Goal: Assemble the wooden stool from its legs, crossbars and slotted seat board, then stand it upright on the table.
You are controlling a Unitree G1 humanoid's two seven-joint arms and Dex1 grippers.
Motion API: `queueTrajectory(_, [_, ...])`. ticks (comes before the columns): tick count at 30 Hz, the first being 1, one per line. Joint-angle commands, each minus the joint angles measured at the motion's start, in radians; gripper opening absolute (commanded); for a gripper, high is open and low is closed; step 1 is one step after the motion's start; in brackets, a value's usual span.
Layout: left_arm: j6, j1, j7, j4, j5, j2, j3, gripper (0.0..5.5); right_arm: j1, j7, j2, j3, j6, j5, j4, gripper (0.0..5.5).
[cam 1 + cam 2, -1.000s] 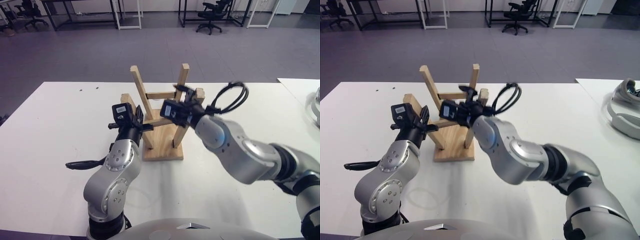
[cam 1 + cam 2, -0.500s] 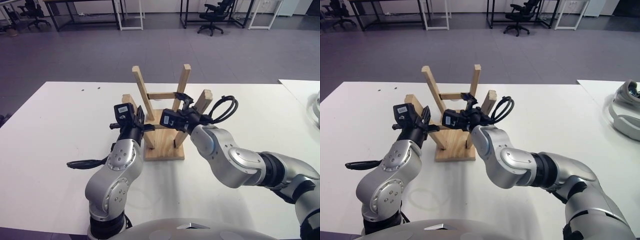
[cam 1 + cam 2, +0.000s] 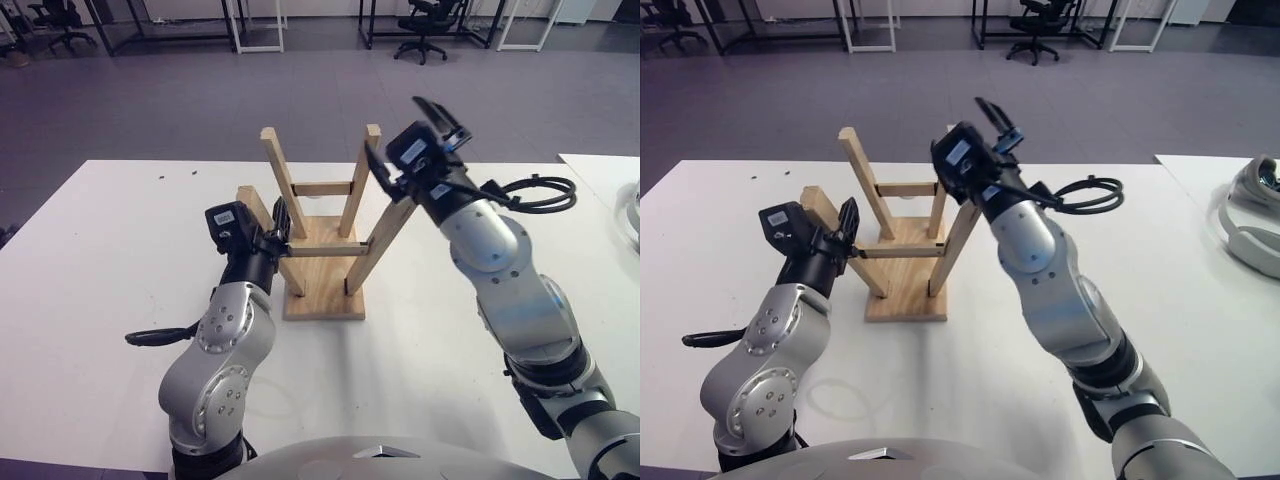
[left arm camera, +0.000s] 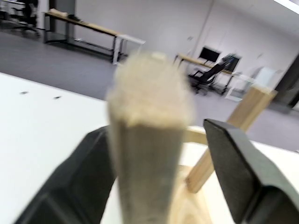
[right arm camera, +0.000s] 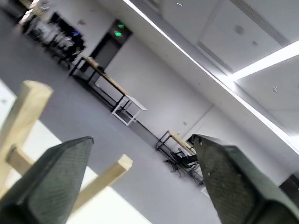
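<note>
The stool [image 3: 325, 250] stands inverted at the centre of the table [image 3: 100, 260], seat down. The left gripper [image 3: 280, 228], at the stool's 9 o'clock, straddles a leg [image 4: 147, 140]: one finger touches it, the other sits slightly clear. The right gripper [image 3: 410, 140], raised at 2 o'clock, is spread wide and empty.

The pale wooden stool [image 3: 320, 240] stands upside down, with its flat oblong seat board [image 3: 325, 302] at the bottom, lower than both pincers and between them. Four square-section legs slant upward. The near-left leg [image 4: 148, 121] sits between the spread fingers of the left pincer [image 3: 268, 228]; one finger touches it and the other is just apart. The near-right leg [image 3: 378, 245] ends just beside the open right pincer [image 3: 412, 148]; contact cannot be told. The far-left leg [image 3: 281, 180] and far-right leg [image 3: 362, 175] rise beyond the left pincer, joined by a short far crossbar [image 3: 322, 188]. A near crossbar [image 3: 325, 250] runs from beside the left pincer to the near-right leg.
</note>
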Motion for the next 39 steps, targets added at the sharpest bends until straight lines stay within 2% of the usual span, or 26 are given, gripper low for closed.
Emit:
queueTrajectory(1, [-0.029,-0.028,-0.075,-0.060,-0.111,-0.030,0.052,3.71,-0.022,0.046,0.073,-0.331,0.026,0.157,0.063,3.96])
queueTrajectory(4, [-0.031,-0.031,-0.074,-0.050,-0.188,-0.054,0.097,4.18,0.024,0.059,0.070,-0.446,0.042,0.216,0.076,3.96])
queueTrajectory(7, [-0.035,-0.020,-0.075,-0.045,-0.268,-0.049,0.125,4.74,0.077,0.110,0.069,-0.454,0.032,0.289,0.033,3.96])
queueTrajectory(10, [-0.045,-0.044,-0.116,-0.054,-0.410,-0.004,0.164,4.79,0.039,0.256,-0.034,-0.475,0.018,0.397,0.081,3.96])
queueTrajectory(11, [-0.040,-0.058,-0.142,-0.059,-0.441,0.038,0.177,4.79,0.025,0.295,-0.070,-0.496,0.019,0.423,0.128,3.96])
queueTrajectory(13, [-0.031,-0.136,-0.208,-0.024,-0.485,0.172,0.271,4.79,0.022,0.292,-0.055,-0.585,0.058,0.495,0.202,3.96])
queueTrajectory(15, [-0.003,-0.285,-0.291,0.066,-0.532,0.360,0.379,4.79,0.052,0.246,0.032,-0.687,0.098,0.590,0.221,3.96])
queueTrajectory(17, [0.065,-0.454,-0.398,0.186,-0.534,0.550,0.393,4.79,0.095,0.200,0.124,-0.772,0.123,0.691,0.203,3.96])
queueTrajectory(19, [0.170,-0.641,-0.532,0.311,-0.515,0.695,0.288,4.79,0.123,0.156,0.196,-0.832,0.117,0.786,0.189,3.96])
queueTrajectory(20, [0.230,-0.760,-0.604,0.380,-0.523,0.719,0.214,4.79,0.130,0.134,0.220,-0.856,0.104,0.821,0.193,3.96])
queueTrajectory(23, [0.301,-1.085,-0.897,0.592,-0.449,0.727,-0.057,4.79,0.187,0.109,0.226,-0.845,0.015,0.805,0.224,3.96])
queueTrajectory(26, [0.312,-1.313,-1.099,0.838,-0.309,0.662,-0.288,4.79,0.290,0.103,0.212,-0.774,-0.100,0.707,0.264,3.96])
queueTrajectory(28, [0.333,-1.355,-1.188,0.865,-0.263,0.644,-0.386,4.79,0.377,0.100,0.186,-0.643,-0.175,0.587,0.291,3.96])
queueTrajectory(31, [0.335,-1.320,-1.353,0.771,-0.206,0.710,-0.549,4.79,0.456,0.097,0.200,-0.501,-0.268,0.494,0.294,3.96])
queueTrajectory(34, [0.242,-1.287,-1.458,0.771,-0.080,0.740,-0.686,4.79,0.457,0.077,0.222,-0.474,-0.325,0.483,0.296,3.96])
queueTrajectory(39, [0.163,-1.244,-1.528,0.852,0.055,0.670,-0.773,3.84,0.437,0.062,0.225,-0.446,-0.375,0.482,0.324,3.96])
